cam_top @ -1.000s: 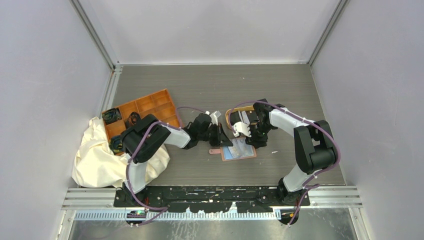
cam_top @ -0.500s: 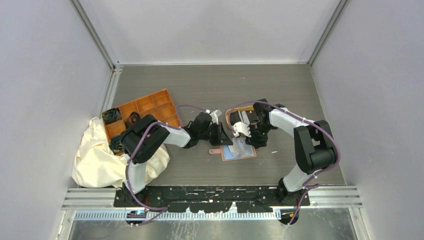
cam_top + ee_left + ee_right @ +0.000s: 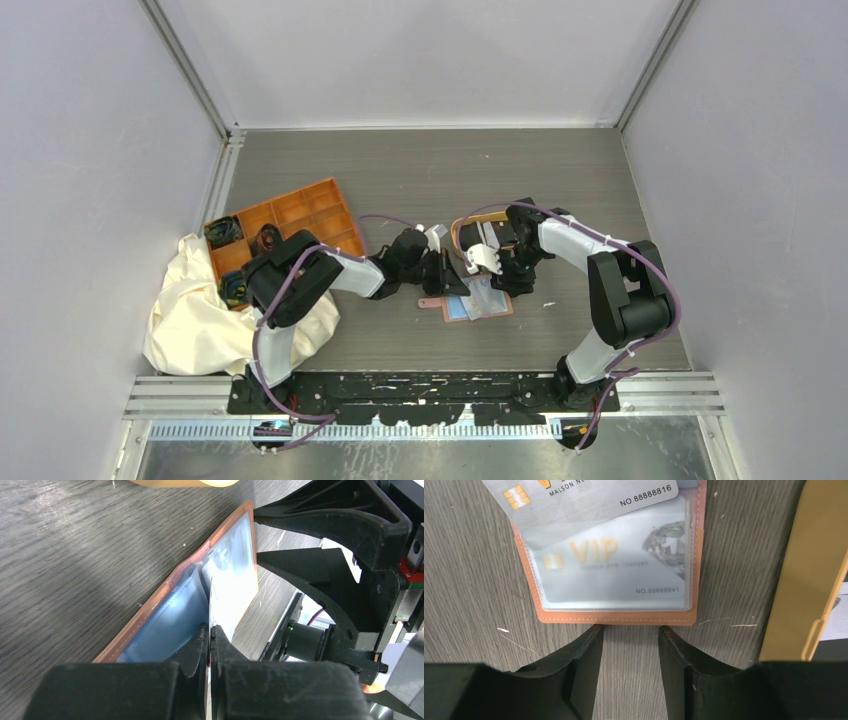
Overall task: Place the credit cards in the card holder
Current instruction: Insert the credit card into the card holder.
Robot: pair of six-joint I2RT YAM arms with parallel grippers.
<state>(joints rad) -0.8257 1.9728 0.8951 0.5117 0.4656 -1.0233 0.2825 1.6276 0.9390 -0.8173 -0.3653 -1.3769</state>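
While open flat, pinkish-brown card holder [image 3: 478, 303]

The table [image 3: 400, 170] is dark grey with a fine straight grain. We mark the holder [image 3: 616, 616] as pinkish-brown at its rim, with a pale stitch line. From the left wrist its pockets [image 3: 170, 625] look glossy and bluish. Behind the clear pocket we read a silver card [image 3: 614, 565] with gold "VIP" letters, a grey diamond print and dark numerals. The upper card [image 3: 589, 500] is also silver, with a gold chip. The right hand [image 3: 630, 630] and left hand [image 3: 210, 632] are black. The tray [image 3: 290, 215] is orange, the cloth [image 3: 200, 320] cream and the oval tray [image 3: 804, 580] mustard.
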